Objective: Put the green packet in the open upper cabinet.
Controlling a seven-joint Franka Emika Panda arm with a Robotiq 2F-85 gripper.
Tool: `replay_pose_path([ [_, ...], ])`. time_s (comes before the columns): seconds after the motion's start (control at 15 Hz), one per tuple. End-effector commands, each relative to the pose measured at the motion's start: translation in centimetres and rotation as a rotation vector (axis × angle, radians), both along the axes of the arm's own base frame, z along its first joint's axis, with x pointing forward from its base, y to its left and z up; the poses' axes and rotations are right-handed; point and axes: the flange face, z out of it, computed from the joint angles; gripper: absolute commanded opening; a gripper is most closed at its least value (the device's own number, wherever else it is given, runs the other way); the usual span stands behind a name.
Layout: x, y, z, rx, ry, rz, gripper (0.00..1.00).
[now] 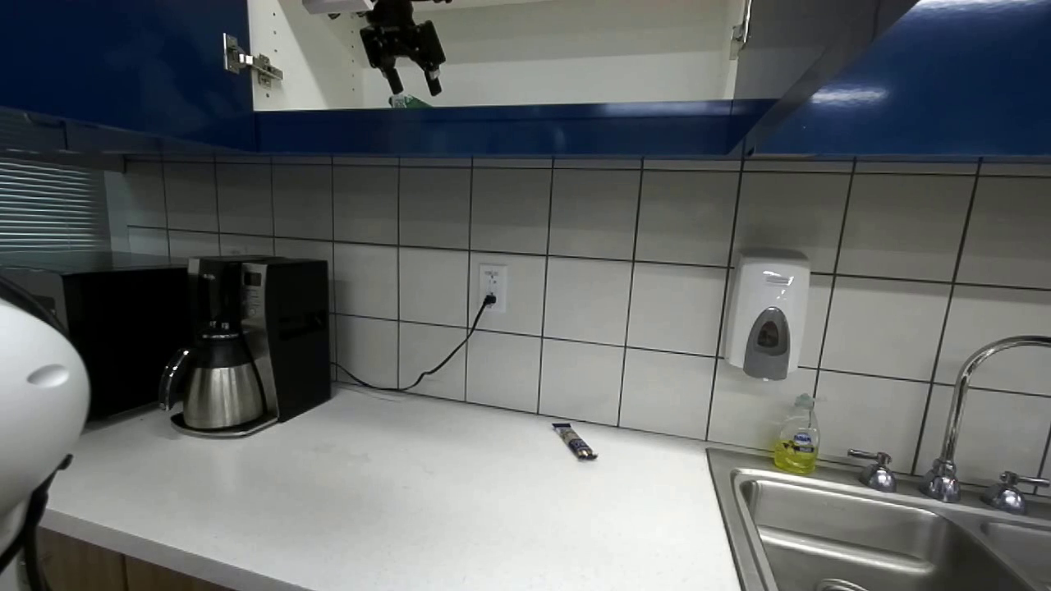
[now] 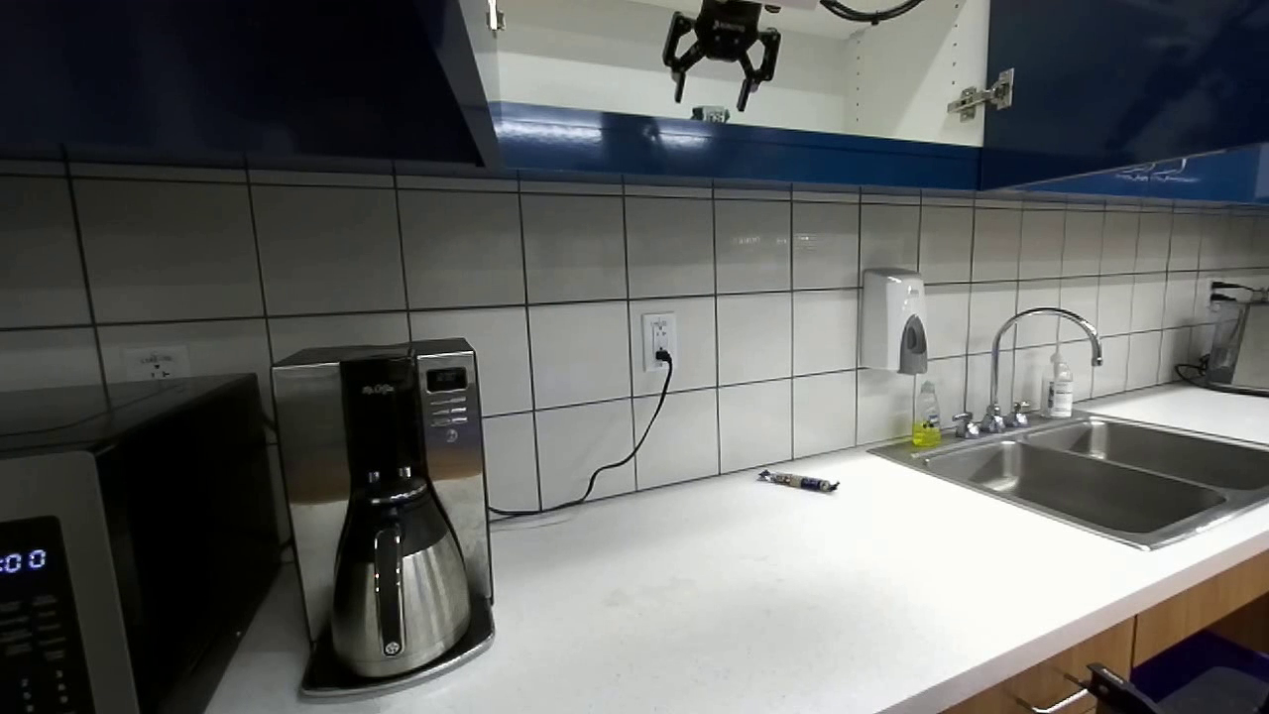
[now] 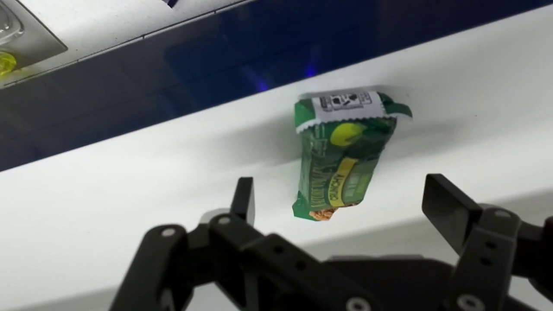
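The green packet [image 3: 345, 160] lies on the white floor of the open upper cabinet [image 1: 575, 78], near the blue front rail [image 1: 493, 131], which hides much of it in both exterior views. The claw [image 1: 415, 84] hangs just above it, spread apart. Blue doors [image 1: 123, 66] stand swung out on either side of the opening. On the counter [image 1: 452, 492] below, a coffee maker [image 1: 302, 345] with a steel carafe [image 2: 436, 595] stands beside a microwave [image 2: 188, 526], a black cord [image 1: 379, 387] leading from behind it to an outlet [image 1: 495, 279]. A small wrapped bar [image 1: 575, 442] lies near the tiled wall [image 1: 583, 295]. A soap dispenser [image 1: 751, 287] hangs above a bottle of yellow dish soap [image 1: 796, 443] at the sink [image 1: 837, 509].
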Motion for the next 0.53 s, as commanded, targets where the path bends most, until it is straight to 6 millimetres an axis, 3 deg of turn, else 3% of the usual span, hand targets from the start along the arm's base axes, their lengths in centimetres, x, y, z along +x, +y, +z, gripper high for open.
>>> replay_pose_path([
  [0.0,-2.3,0.2,0.1,0.007,-0.013,-0.002,1.0],
  [0.47,-6.8,0.5,-1.1,-0.006,-0.038,0.009,1.0],
])
